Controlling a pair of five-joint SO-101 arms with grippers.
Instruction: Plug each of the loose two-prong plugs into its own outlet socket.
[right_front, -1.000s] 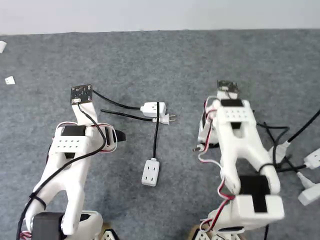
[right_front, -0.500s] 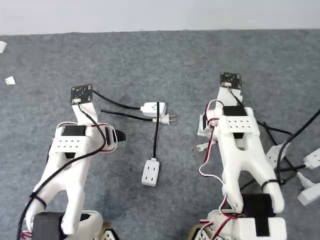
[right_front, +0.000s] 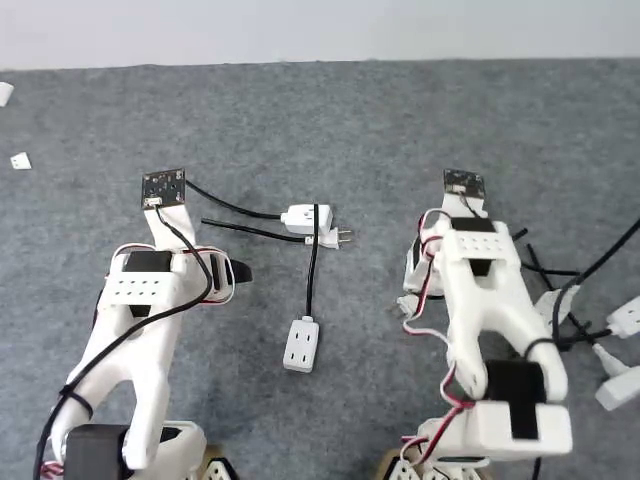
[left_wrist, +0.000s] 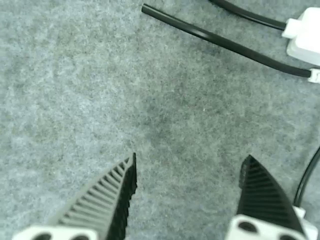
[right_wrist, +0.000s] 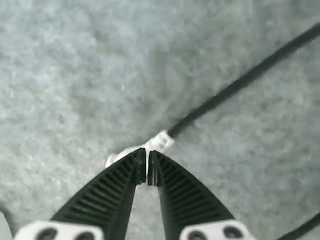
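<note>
I count two arms, one outlet socket (right_front: 300, 347) at lower centre, and one two-prong plug (right_front: 338, 237) just beside a white block (right_front: 300, 215) at mid-frame. At the right edge there's a tangle of white connectors (right_front: 622, 318), partly cut off and partly behind an arm, so I can't count them. My left gripper (left_wrist: 190, 162) has its jaws wide apart, empty, over grey carpet (left_wrist: 75, 75). My right gripper (right_wrist: 147, 159) is nearly closed, pinching a small white plug (right_wrist: 159, 142) on a black cable (right_wrist: 240, 82). I can't make out its prongs.
</note>
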